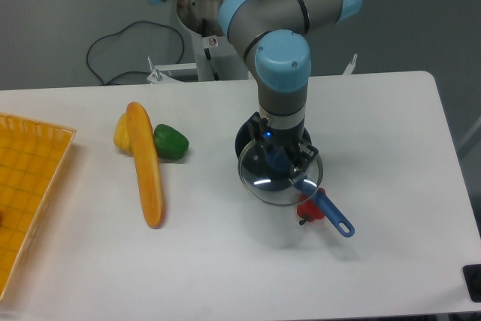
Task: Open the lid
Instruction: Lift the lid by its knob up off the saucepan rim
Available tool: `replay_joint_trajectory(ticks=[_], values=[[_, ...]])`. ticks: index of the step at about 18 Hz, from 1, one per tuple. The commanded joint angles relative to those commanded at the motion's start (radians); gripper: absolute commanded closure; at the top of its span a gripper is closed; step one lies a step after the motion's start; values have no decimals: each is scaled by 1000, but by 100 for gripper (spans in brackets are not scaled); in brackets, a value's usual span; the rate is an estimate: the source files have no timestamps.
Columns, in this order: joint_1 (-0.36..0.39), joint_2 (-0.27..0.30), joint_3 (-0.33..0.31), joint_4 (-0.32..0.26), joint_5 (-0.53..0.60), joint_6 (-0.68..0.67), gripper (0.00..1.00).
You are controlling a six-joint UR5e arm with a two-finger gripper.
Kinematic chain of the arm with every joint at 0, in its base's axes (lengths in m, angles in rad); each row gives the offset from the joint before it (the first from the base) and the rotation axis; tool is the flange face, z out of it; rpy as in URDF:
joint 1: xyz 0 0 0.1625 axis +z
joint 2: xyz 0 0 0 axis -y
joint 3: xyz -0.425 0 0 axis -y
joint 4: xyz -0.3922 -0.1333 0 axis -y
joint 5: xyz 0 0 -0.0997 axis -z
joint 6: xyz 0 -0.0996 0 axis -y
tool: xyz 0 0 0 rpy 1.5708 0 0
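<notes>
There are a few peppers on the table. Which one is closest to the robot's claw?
The red pepper, lying against the saucepan's blue handle, just below the gripper. The green pepper and the yellow pepper sit far off to the left by the baguette.

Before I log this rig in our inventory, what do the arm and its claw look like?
The arm is built of grey metallic tube segments with light blue rounded caps at the joints. A small white sticker with a red mark sits on its base column. The claw is black and compact, with a small blue light glowing on its body.
</notes>
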Motion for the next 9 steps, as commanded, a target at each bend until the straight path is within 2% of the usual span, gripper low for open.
replay_joint_trajectory(ticks=[9], values=[[-9,-12,15,0,2,-15,64]])
